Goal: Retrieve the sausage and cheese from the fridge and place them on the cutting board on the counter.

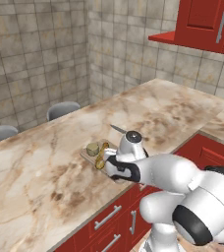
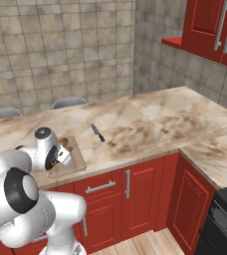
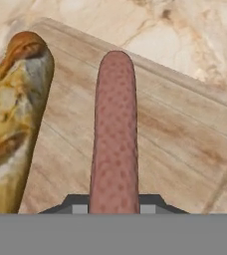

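Observation:
My gripper point(image 3: 114, 206) is shut on the sausage point(image 3: 114, 134), a red-brown cylinder that points away from the hand just above the cutting board point(image 3: 185, 134). A golden bread loaf point(image 3: 13, 119) lies on the board to the sausage's left. From the left base view, the gripper point(image 1: 106, 165) hangs low over the near end of the cutting board point(image 1: 87, 156), with the olive-yellow cheese point(image 1: 92, 148) resting on the board's far part beside the loaf point(image 1: 101, 156). The board point(image 2: 74, 162) lies on the counter point(image 2: 150, 119) near its front edge. The fridge is out of view.
A dark knife point(image 1: 118, 129) point(image 2: 97, 132) lies on the counter just beyond the board. Two grey chair backs point(image 1: 62, 109) stand behind the counter's far side. Red wall cabinets point(image 1: 207, 24) hang to the right, and a black stove point(image 2: 225, 214) is at the lower right.

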Robot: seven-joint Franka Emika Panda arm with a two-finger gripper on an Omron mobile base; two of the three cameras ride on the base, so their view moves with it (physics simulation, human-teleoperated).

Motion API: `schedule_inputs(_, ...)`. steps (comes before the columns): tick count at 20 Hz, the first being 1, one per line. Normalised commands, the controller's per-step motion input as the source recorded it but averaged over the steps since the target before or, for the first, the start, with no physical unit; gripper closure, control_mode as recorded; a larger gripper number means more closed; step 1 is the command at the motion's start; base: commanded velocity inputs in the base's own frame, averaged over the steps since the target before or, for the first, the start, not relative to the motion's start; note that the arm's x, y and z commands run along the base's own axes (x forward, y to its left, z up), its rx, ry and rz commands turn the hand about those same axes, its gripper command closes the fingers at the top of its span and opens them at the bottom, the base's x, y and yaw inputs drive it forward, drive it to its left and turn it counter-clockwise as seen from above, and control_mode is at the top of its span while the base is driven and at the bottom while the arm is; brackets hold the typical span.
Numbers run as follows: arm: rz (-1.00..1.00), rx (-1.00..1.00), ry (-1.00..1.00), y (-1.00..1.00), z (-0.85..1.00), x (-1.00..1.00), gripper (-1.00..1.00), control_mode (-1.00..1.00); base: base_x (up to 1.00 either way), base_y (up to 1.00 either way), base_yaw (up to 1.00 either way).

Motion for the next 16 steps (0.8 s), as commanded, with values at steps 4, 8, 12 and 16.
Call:
schedule_inputs(4, 0.00, 0.00, 0.01, 0.00, -0.22, 0.26, 1.00, -1.00, 0.00, 0.00, 0.00)
schedule_inputs(8, 0.00, 0.00, 0.01, 0.01, -0.19, 0.27, 1.00, -1.00, 0.00, 0.00, 0.00)
schedule_inputs(12, 0.00, 0.00, 0.04, 0.03, -0.33, 0.00, 1.00, -1.00, 0.00, 0.00, 0.00)
schedule_inputs(16, 0.00, 0.00, 0.00, 0.00, -0.13, 0.01, 1.00, -1.00, 0.00, 0.00, 0.00)
